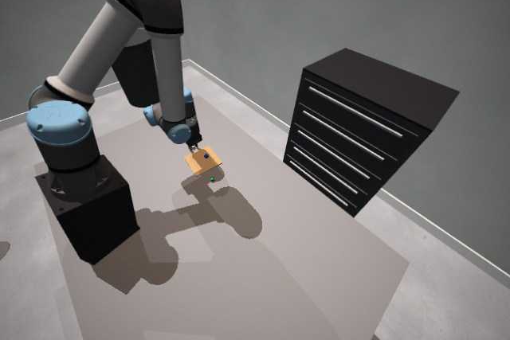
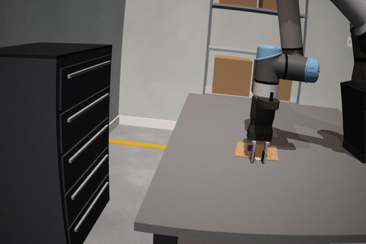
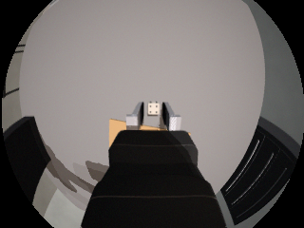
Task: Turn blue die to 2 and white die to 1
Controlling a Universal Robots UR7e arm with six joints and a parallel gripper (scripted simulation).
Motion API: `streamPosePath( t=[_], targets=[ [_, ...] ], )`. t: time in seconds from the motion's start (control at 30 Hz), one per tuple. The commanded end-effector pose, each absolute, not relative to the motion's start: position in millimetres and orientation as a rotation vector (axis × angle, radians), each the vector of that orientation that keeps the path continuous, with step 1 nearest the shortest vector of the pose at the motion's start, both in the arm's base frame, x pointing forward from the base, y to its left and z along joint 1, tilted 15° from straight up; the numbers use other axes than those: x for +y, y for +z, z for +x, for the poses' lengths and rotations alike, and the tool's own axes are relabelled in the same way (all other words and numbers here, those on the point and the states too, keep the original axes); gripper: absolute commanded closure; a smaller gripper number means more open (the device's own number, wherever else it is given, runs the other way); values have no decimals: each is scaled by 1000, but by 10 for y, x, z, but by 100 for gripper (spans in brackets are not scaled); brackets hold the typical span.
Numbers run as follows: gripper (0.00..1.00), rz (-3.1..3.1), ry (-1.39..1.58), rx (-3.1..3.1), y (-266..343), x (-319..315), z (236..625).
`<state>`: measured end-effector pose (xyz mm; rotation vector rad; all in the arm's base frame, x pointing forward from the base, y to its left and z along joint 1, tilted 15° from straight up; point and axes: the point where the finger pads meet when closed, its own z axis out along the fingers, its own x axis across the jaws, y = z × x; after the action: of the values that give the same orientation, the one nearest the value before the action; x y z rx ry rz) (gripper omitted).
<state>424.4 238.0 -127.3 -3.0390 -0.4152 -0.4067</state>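
Observation:
The orange mat (image 1: 202,160) lies flat on the table. The blue die (image 1: 205,156) sits on it, and it also shows in the exterior view (image 2: 249,147). The green die (image 1: 212,178) lies on the table just off the mat's edge. My gripper (image 2: 258,160) points straight down at the mat's edge, with its fingers lowered on either side of the white die (image 2: 257,160). In the wrist view the white die (image 3: 152,109) stands between the fingers with a small gap on each side. The gripper is open. I cannot tell whether the white die is fully on the mat.
A black drawer cabinet (image 1: 362,130) stands beside the table. The robot's base (image 1: 82,205) is at one end of the table. A shelf with cardboard boxes (image 2: 233,72) stands behind the table.

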Motion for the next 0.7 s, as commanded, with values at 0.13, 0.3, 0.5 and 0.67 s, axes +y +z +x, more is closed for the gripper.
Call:
streamPosePath(
  t=[0.13, 0.3, 0.5, 0.67],
  targets=[
    [66, -3039, -409, -415, -1268, 2381, 4247],
    [66, -3039, -409, -415, -1268, 2381, 4247],
    [66, -3039, -409, -415, -1268, 2381, 4247],
    [66, -3039, -409, -415, -1268, 2381, 4247]
  ],
)
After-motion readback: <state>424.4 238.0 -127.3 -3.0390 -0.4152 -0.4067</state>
